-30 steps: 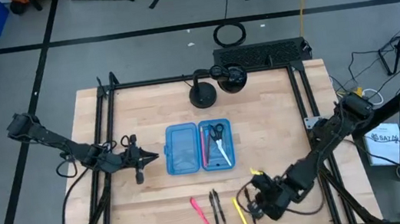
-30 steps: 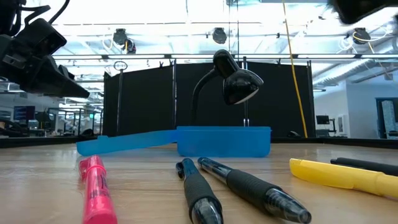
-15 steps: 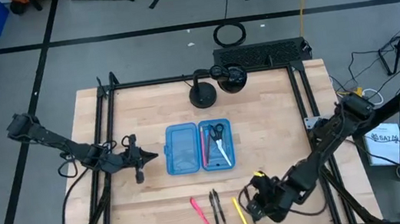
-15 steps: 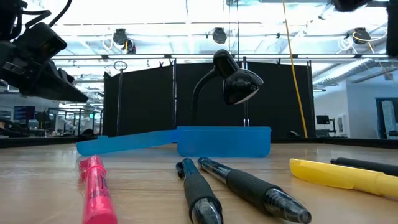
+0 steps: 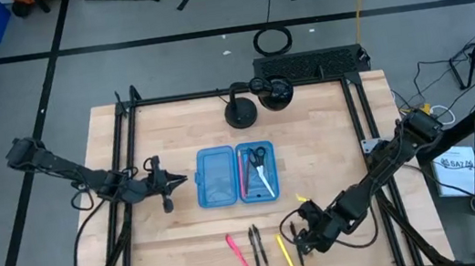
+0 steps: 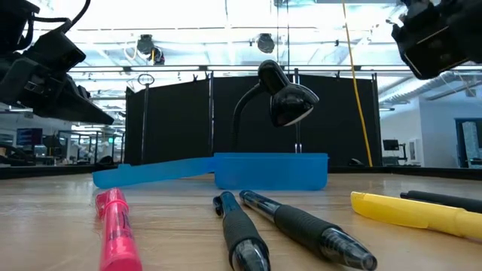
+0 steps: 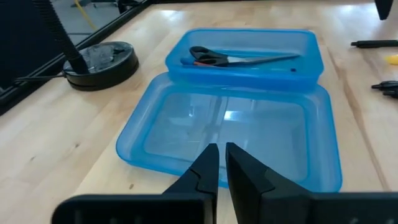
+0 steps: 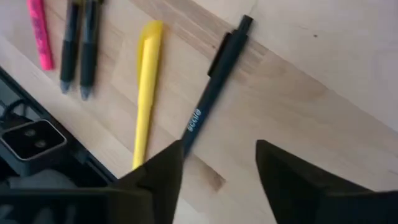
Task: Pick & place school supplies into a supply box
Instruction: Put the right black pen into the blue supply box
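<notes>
The supply box [image 5: 236, 175] lies open in the middle of the table. Its right half [image 7: 249, 53] holds the scissors [image 7: 233, 59] and some pens; its left half [image 7: 227, 140] is bare. Near the front edge lie a pink pen [image 5: 238, 252], two black pens [image 5: 257, 244], a yellow pen [image 8: 146, 93] and another black pen [image 8: 214, 87], side by side. My right gripper [image 8: 219, 149] hangs open above that last black pen's end, touching nothing. My left gripper [image 7: 222, 167] is shut, just left of the box, pointing at it.
A black desk lamp [image 5: 252, 102] stands on its round base at the far side of the table, behind the box. A black metal frame [image 5: 129, 147] runs along the table's edges. Bare wood lies between the box and the row of pens.
My right gripper has come down over the pens at the front right, and it now shows at the upper right of the low view. The pens and the box have stayed where they were.
</notes>
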`<state>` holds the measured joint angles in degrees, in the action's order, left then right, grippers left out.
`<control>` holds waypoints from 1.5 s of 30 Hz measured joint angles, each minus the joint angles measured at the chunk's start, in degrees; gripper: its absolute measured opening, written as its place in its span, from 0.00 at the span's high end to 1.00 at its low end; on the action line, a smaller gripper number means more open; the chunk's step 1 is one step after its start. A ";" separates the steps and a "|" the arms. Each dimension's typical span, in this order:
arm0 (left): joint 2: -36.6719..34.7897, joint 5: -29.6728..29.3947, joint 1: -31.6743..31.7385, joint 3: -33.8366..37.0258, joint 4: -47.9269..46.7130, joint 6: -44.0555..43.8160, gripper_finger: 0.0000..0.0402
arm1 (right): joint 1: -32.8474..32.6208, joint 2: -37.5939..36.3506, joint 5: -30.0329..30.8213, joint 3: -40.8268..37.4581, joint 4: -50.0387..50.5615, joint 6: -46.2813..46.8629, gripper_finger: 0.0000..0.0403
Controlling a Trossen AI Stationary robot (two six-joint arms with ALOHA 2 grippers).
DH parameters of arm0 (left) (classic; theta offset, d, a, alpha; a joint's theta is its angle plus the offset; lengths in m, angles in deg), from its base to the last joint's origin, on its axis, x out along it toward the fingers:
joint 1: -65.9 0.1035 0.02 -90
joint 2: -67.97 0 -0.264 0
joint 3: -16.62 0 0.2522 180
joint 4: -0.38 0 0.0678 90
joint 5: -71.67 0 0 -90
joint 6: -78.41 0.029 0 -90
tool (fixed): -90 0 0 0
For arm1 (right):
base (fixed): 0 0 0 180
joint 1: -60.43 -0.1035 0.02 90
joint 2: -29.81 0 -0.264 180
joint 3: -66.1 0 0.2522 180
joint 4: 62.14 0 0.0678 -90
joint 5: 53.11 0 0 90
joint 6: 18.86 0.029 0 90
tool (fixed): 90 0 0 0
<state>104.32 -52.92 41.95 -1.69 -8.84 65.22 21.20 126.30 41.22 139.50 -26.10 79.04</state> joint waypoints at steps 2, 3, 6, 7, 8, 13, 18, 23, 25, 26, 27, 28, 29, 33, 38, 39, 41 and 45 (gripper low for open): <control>0.00 0.00 0.48 0.02 -0.02 0.00 0.91 | 0.00 0.00 0.14 -0.74 -1.58 0.54 0.48; 0.00 -0.01 0.76 0.00 -0.04 0.00 0.91 | 0.06 0.18 0.16 -0.81 -1.64 1.10 0.47; 0.01 0.00 1.37 0.01 -0.04 0.74 0.91 | 0.54 2.12 -0.11 -0.16 -1.97 1.29 0.44; 0.00 0.00 1.54 0.01 -0.07 0.86 0.91 | 0.59 2.94 -0.17 0.38 -1.91 0.85 0.44; 0.02 0.00 1.55 0.00 -0.09 0.88 0.91 | 0.83 3.90 -0.48 1.31 -1.93 0.71 0.43; 0.02 0.02 1.55 0.00 -0.12 1.03 0.91 | 1.51 9.04 -4.42 8.15 -0.77 -1.00 0.44; 0.00 0.04 1.53 0.00 -0.07 1.03 0.91 | 1.49 12.35 -4.40 16.82 13.54 0.31 0.46; 0.02 0.09 1.53 0.00 -0.07 0.96 0.91 | 1.27 16.04 -4.40 19.95 16.19 4.44 0.47; 0.00 0.09 1.53 0.00 -0.04 0.85 0.91 | 1.00 18.02 -4.37 20.81 15.18 4.63 0.47; 0.02 0.09 1.53 0.00 -0.06 0.83 0.91 | 0.90 18.71 -4.28 21.18 15.05 4.73 0.47; 0.00 0.11 1.53 0.00 -0.09 0.83 0.91 | 0.87 19.34 -4.17 21.49 15.23 4.88 0.47; 0.02 0.11 1.53 0.00 -0.01 0.83 0.91 | 0.85 19.82 -4.01 21.74 15.30 5.17 0.47; 0.01 0.12 1.53 0.00 -0.05 0.83 0.91 | 0.85 20.32 -4.24 21.75 15.45 5.85 0.47; 0.02 0.13 1.53 0.00 0.05 0.79 0.91 | 0.66 22.14 -5.89 21.68 17.67 7.26 0.47; 0.01 0.15 1.53 0.00 0.13 0.79 0.91 | 0.76 24.72 -10.51 21.72 23.76 5.98 0.51; 0.01 0.17 1.53 0.00 0.24 0.79 0.91 | 0.77 25.19 -11.35 21.77 24.53 5.22 0.52; 0.01 0.15 1.53 0.00 0.55 0.79 0.91 | 0.87 26.03 -12.45 21.83 25.10 3.73 0.56; 0.00 0.20 1.53 0.00 1.74 0.90 0.91 | 0.84 26.40 -12.08 21.86 25.30 0.98 0.64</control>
<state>104.32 -52.72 43.48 -1.69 -7.10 66.11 22.04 152.71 29.14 161.35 -0.80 80.02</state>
